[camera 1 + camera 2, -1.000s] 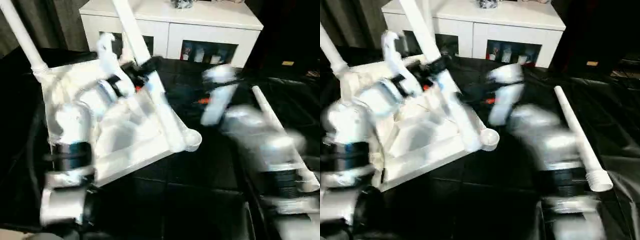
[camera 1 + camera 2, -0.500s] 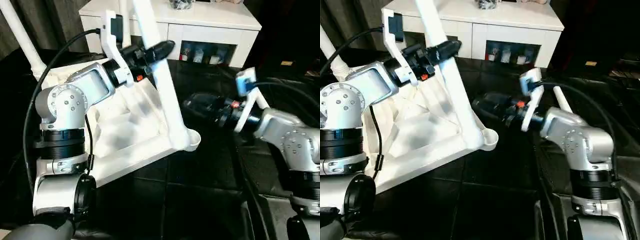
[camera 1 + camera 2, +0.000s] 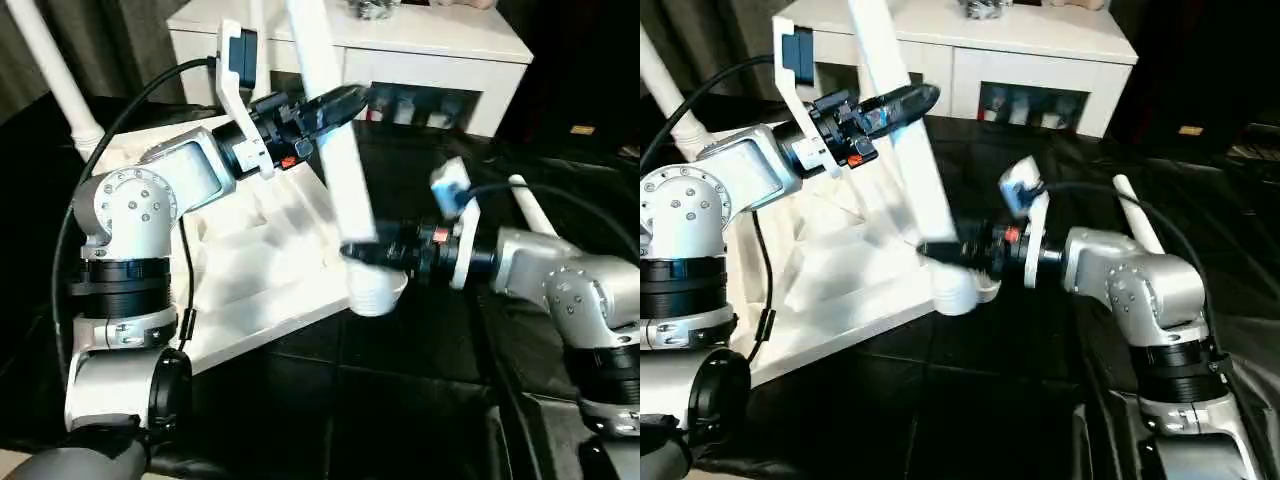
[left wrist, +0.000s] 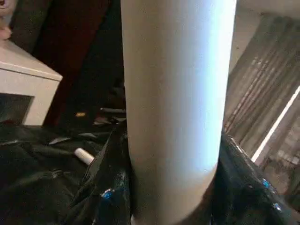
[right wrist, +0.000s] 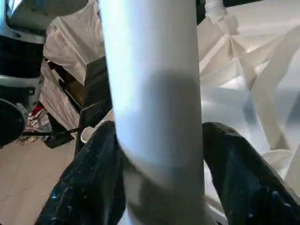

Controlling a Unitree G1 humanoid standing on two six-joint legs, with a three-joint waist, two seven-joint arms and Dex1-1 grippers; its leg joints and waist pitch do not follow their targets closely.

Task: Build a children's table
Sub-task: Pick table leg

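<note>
Black sheeting lies under the tabletop [image 3: 250, 270], tilted at my left. My left gripper [image 3: 335, 100] clamps the leg [image 3: 335, 150] high up; my right gripper [image 3: 385, 255] seems closed around its base above the corner socket [image 3: 378, 290]. Uneven pushing could jam the leg crooked or shove the tabletop away.

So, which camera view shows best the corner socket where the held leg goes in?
The left eye view: the corner socket shows only its right edge behind the held leg. The right eye view shows it similarly; both wrist views mostly show the leg's tube between the fingers.
</note>
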